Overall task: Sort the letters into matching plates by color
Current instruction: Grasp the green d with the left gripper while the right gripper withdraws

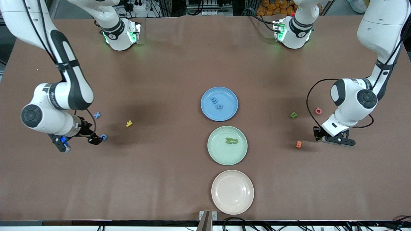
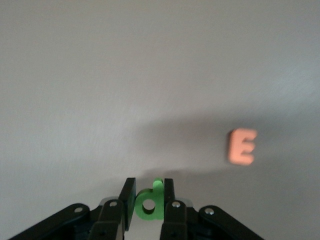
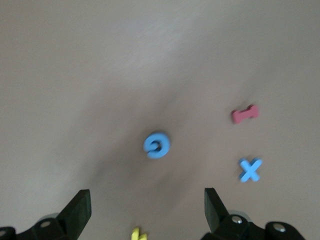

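The blue plate (image 1: pixel 228 96) holds two blue letters (image 1: pixel 217 103). Nearer the front camera, the mint green plate (image 1: pixel 221 154) holds two green letters (image 1: pixel 231 140). My left gripper (image 1: pixel 336 141) (image 2: pixel 148 186) is low over the table at the left arm's end, shut on a green letter d (image 2: pixel 149 205). An orange E (image 1: pixel 299 144) (image 2: pixel 242 146) lies beside it. My right gripper (image 1: pixel 78 143) (image 3: pixel 146 194) hangs open and empty above the table near a blue G (image 1: pixel 103 137) (image 3: pixel 157 145). A blue X (image 1: pixel 97 115) (image 3: pixel 249 170) lies close by.
A green B (image 1: pixel 293 114) and a pink O (image 1: pixel 318 111) lie near the left arm. A yellow Y (image 1: pixel 129 123) and a red I (image 3: pixel 244 114) lie near the right gripper. A cream-pink plate (image 1: pixel 232 205) sits nearest the front camera.
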Robot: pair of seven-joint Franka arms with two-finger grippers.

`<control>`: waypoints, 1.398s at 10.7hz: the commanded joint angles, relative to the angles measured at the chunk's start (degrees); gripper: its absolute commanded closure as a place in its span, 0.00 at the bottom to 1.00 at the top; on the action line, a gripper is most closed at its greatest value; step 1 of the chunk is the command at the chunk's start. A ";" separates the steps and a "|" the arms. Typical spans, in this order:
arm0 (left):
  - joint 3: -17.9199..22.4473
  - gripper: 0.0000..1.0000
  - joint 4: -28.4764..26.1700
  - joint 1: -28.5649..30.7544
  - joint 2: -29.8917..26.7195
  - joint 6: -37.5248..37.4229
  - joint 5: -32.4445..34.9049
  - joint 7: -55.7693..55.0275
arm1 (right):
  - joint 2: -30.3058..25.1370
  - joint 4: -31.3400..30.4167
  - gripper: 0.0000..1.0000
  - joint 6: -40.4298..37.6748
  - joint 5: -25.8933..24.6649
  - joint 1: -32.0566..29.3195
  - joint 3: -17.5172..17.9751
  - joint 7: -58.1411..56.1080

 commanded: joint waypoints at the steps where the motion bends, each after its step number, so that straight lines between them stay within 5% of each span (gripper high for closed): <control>1: -1.90 1.00 3.67 -1.65 0.45 -0.26 -0.43 -0.86 | -1.05 -3.82 0.00 1.21 0.62 -2.10 -1.09 2.73; 4: -1.91 1.00 5.78 -4.90 0.45 -2.27 -0.87 -3.40 | -2.97 -4.98 0.00 1.04 0.18 -3.25 -1.18 1.43; 6: -1.91 1.00 8.32 -7.10 0.27 -6.57 -0.87 -6.21 | -5.60 -4.71 0.00 -0.80 0.87 -3.43 -1.35 -11.43; 10: -1.82 1.00 11.40 -12.36 0.53 -10.80 -0.78 -14.73 | -9.14 -2.35 0.00 -11.59 0.53 0.78 -12.67 -27.23; 13: -1.64 1.00 14.04 -17.28 1.14 -14.66 -0.34 -23.33 | -10.72 -2.78 0.00 -14.94 0.96 1.14 -14.09 -36.99; 15: -1.64 1.00 15.10 -19.67 2.02 -15.21 -0.25 -28.36 | -10.72 -5.49 0.00 -15.05 7.17 0.79 -14.28 -32.11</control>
